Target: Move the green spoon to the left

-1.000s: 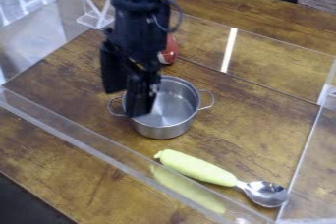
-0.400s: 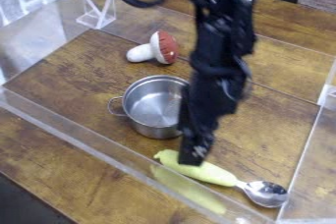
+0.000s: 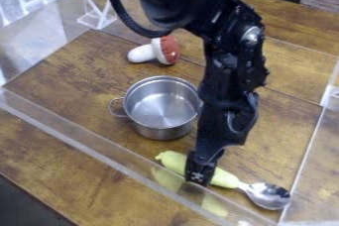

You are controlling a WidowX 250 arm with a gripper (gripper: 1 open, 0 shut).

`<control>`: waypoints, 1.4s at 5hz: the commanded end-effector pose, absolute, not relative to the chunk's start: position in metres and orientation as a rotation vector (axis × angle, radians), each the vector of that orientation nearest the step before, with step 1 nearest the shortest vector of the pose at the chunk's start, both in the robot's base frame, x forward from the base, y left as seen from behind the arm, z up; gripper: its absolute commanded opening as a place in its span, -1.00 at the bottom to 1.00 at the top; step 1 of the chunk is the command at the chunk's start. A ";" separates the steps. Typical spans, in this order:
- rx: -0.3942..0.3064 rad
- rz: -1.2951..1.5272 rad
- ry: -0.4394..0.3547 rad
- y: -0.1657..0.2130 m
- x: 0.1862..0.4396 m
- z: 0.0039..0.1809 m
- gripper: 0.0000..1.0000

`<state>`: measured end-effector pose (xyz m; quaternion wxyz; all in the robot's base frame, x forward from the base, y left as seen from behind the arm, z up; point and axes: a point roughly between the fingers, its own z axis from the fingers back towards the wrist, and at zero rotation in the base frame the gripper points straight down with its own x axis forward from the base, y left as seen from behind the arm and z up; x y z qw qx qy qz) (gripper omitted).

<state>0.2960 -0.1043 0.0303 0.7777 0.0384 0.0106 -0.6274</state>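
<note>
The green spoon (image 3: 225,180) is laid flat near the front edge of the wooden table, toward its right corner. Its thick yellow-green handle is pointed left, its shiny silver bowl right; the handle's middle is partly covered.

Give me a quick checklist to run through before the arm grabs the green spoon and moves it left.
1. End effector over the yellow-green handle of the green spoon: ok.
2. End effector open: ok.
3. Fingers straddling the handle: cannot tell, the arm hides that part.
4. Spoon flat on the table, shiny bowl toward the right: ok.
5. Path left along the front edge: the pot sits behind it and looks clear of it, though the margin is hard to judge: cannot tell.
6. Mushroom out of the way, far behind the pot: ok.
</note>
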 end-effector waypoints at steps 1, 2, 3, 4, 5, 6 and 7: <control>0.081 -1.385 -0.008 -0.093 0.289 0.035 1.00; 0.068 -1.420 -0.023 -0.086 0.287 0.032 1.00; 0.056 -1.466 -0.041 -0.083 0.288 0.030 1.00; 0.054 -1.452 -0.051 -0.083 0.294 0.031 1.00; 0.043 -1.457 -0.061 -0.090 0.302 0.031 1.00; 0.033 -1.515 -0.072 -0.098 0.306 0.032 1.00; 0.026 -1.565 -0.084 -0.105 0.308 0.035 1.00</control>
